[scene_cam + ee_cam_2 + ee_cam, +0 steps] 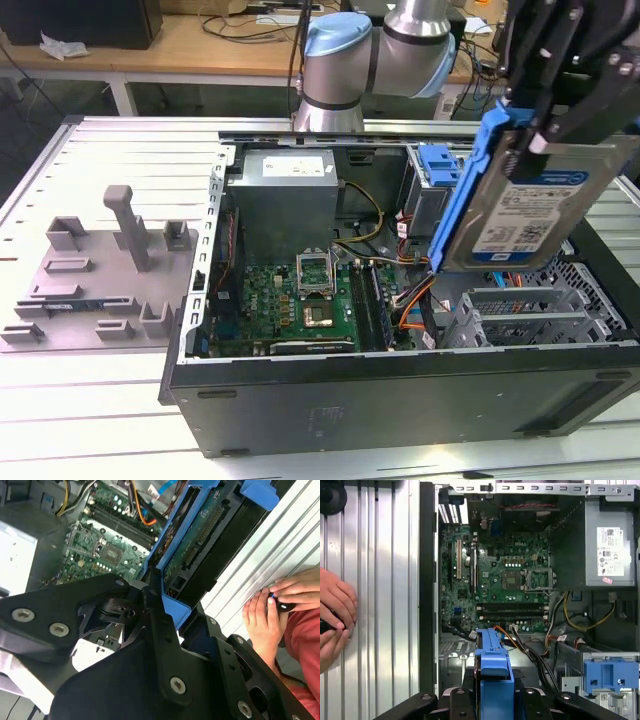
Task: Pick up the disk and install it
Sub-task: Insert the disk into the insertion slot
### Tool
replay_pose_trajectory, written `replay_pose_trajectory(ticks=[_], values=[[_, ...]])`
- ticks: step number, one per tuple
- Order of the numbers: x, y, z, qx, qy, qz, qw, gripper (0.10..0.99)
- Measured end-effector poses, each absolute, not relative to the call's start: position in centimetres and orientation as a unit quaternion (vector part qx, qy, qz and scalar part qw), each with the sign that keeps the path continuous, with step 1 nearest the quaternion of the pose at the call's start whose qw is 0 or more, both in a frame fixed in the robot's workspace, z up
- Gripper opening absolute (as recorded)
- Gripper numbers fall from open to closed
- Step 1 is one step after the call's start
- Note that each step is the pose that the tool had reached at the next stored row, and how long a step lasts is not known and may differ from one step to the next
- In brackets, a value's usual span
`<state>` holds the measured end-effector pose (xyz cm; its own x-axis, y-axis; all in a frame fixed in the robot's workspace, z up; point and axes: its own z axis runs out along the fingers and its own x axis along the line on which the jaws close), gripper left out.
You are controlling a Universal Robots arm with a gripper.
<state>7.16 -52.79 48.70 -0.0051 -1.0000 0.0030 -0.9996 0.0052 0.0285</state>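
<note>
- My gripper [535, 125] is closed on the disk [520, 210]. My black fingers [560, 75] pinch it near its upper end, and nothing else is in my grasp.
- In the exterior view the disk hangs tilted, label facing the camera, with its blue bracket [465, 190] running down the edge on the exterior view's left.
- It sits over the end of the open computer case [400, 400] on the exterior view's right. Its lower corner is near the orange and black cables, and I cannot tell whether it touches anything there.
- In the second wrist view I see the disk's underside [200, 535], a green circuit board framed in blue, gripped between my fingers [155, 615].
- In the first wrist view the disk [492, 662] is edge-on, a blue strip rising from my gripper [492, 702].
- Inside the case lie the green motherboard [300, 300], the grey power supply box [285, 195] with a white sticker, and 1 blue ribbed latch [440, 165] near the far wall.
- The case rests on a slatted metal table [130, 150], with a grey fixture [100, 270] beside it on the exterior view's left.
- A person's 2 hands [335, 610] rest on the table beside the case, clasped around something small and dark.
</note>
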Motion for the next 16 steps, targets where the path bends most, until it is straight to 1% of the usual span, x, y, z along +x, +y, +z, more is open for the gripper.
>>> replay_pose_trajectory(ticks=[3,7,12,16], values=[[7.7,-52.8,48.6,0.706,-0.708,-0.008,0.011,0.365],[8.4,-52.8,48.4,0.707,-0.707,-0.003,0.006,0.365],[9.5,-52.9,48.2,0.707,-0.707,0.002,0.008,0.365],[10.3,-52.9,48.0,0.706,-0.708,0.004,0.007,0.365]])
